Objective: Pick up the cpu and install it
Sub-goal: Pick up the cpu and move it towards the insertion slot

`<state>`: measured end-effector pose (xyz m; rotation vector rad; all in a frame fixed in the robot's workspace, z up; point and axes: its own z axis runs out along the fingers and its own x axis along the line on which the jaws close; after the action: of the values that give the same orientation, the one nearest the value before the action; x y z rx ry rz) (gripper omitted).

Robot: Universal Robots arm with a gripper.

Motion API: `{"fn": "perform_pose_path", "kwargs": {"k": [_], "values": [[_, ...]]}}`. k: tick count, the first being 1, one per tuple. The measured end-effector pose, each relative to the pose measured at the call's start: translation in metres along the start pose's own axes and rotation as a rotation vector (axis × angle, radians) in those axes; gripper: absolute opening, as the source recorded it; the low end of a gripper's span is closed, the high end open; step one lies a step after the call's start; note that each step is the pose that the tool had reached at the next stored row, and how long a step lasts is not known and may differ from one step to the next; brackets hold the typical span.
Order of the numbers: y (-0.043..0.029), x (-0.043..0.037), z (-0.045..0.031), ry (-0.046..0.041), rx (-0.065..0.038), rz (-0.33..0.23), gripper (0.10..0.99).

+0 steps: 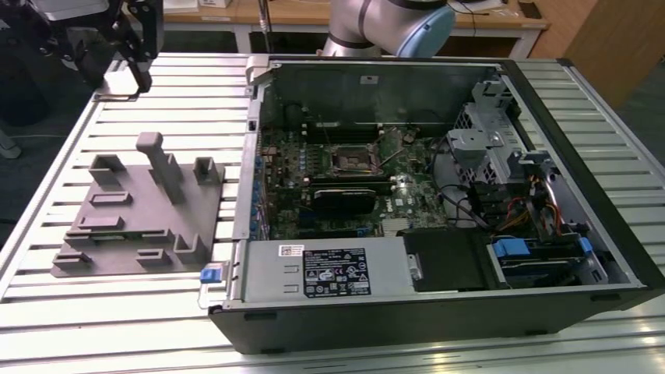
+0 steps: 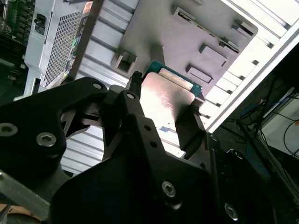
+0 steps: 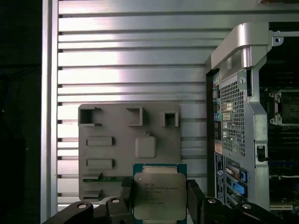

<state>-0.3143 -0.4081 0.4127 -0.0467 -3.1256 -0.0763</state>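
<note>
Cpu [image 3: 159, 195] is clamped by two opposite edges between the jaws, which are closed just to its width. This leaves the silvery top free, as both wrist views show. It hangs in the air, clear of the grey holder tray [image 3: 117, 140], its face apparently roughly parallel to the table [image 1: 156, 312], a pose suited to a flat seating. The open computer case [image 1: 437, 179] lies on the table just beside the tray, on the exterior view's right. Its metal-framed socket [image 1: 351, 160] sits mid-board, well apart from the chip. Installation is judged not yet done
</note>
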Motion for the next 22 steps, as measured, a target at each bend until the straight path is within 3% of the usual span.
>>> {"fn": "perform_pose_path", "kwargs": {"k": [22], "values": [[0.0026, -0.0144, 0.0002, 0.0000, 0.000, 0.000, 0.541]]}}
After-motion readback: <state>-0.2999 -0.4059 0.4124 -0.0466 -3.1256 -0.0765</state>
